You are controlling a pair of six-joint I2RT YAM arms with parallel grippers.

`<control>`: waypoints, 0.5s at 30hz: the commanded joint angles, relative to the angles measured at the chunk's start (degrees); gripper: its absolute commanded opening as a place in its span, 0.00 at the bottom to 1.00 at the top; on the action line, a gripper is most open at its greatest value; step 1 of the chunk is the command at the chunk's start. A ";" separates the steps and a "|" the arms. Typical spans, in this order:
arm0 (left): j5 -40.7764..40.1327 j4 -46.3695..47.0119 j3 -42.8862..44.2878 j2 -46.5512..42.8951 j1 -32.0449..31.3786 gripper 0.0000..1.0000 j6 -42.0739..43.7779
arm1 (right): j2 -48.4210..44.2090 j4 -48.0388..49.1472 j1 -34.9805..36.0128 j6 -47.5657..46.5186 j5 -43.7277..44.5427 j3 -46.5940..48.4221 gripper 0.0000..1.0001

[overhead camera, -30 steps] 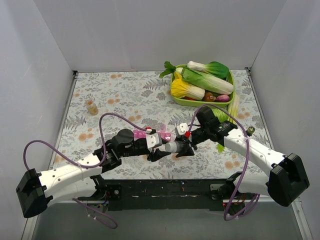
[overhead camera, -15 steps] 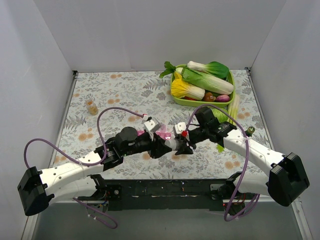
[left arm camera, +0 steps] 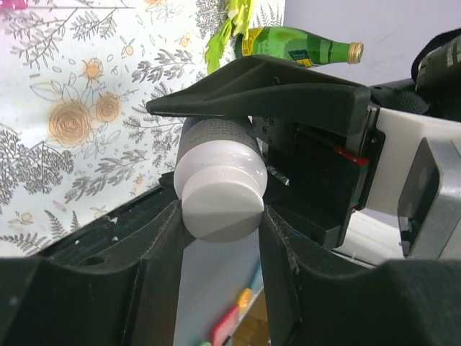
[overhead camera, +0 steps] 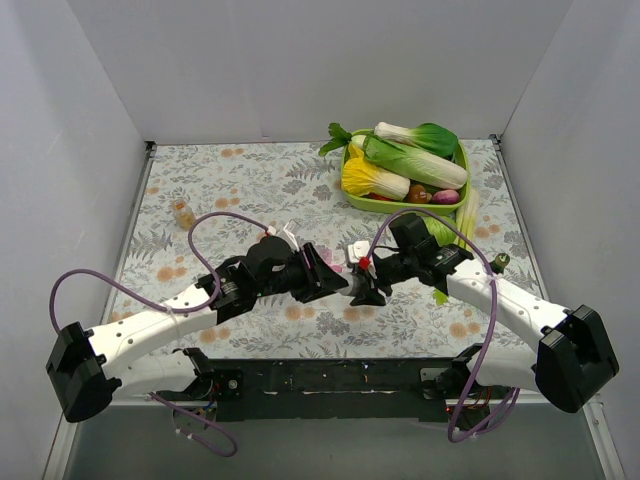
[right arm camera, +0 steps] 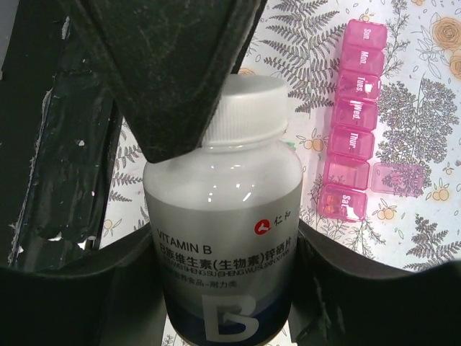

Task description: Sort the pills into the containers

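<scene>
Left fingers (left arm camera: pixel 137 288) turned since 1 s ago, now at bottle (right arm camera: pixel 223 209) cap.
L fingers press white cap from both sides. R fingers (right arm camera: pixel 338 288) clamped on body of vit. B bottle, held above worktop (overhead camera: pixel 250 180). Pink pill box (right arm camera: pixel 353 122) lies flat on worktop near bottle. One lid next to Sat. end flipped open, rest look shut.

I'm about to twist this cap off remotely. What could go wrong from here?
The bottle seems held sideways, right gripper on its body, left gripper on the cap; once uncapped it may spill. Only one organizer lid looks open, so pouring could miss. The grippers sit very close and might collide.
</scene>
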 commanded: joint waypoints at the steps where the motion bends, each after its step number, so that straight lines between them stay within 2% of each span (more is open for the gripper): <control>1: 0.36 -4.76 2.17 -0.10 0.81 0.45 -10.11 | -1.25 1.45 0.23 0.42 -0.37 -0.36 0.03; 5: -0.70 -5.73 3.06 -2.38 0.81 0.93 -0.89 | -1.42 1.45 0.14 0.25 -0.54 -0.54 0.03; 6: -1.05 -5.81 2.80 -3.17 0.81 0.98 4.53 | -1.42 1.45 0.14 0.25 -0.71 -0.63 0.03; 9: 0.44 -5.46 1.30 -6.95 0.81 0.98 14.92 | -1.25 1.10 0.14 0.25 -1.24 -0.19 0.03; 10: 0.88 -6.07 1.04 -8.00 0.81 0.98 22.87 | -1.16 0.92 0.14 -0.01 -1.68 -0.10 0.03; 11: 1.84 -6.08 0.25 -10.10 0.81 0.98 27.30 | -1.16 0.66 0.14 -0.19 -1.86 -0.01 0.03; 12: 3.85 -5.38 -0.28 -11.34 0.81 0.98 31.87 | -1.07 0.31 0.14 -0.54 -2.21 0.07 0.03; 13: 7.00 -4.68 -1.15 -12.48 0.81 0.98 40.97 | -1.07 0.04 0.14 -1.41 -2.91 0.07 0.03; 15: 11.93 -1.27 -4.13 -16.52 0.81 0.98 51.11 | -1.07 -1.27 0.14 -2.64 -4.14 0.16 0.04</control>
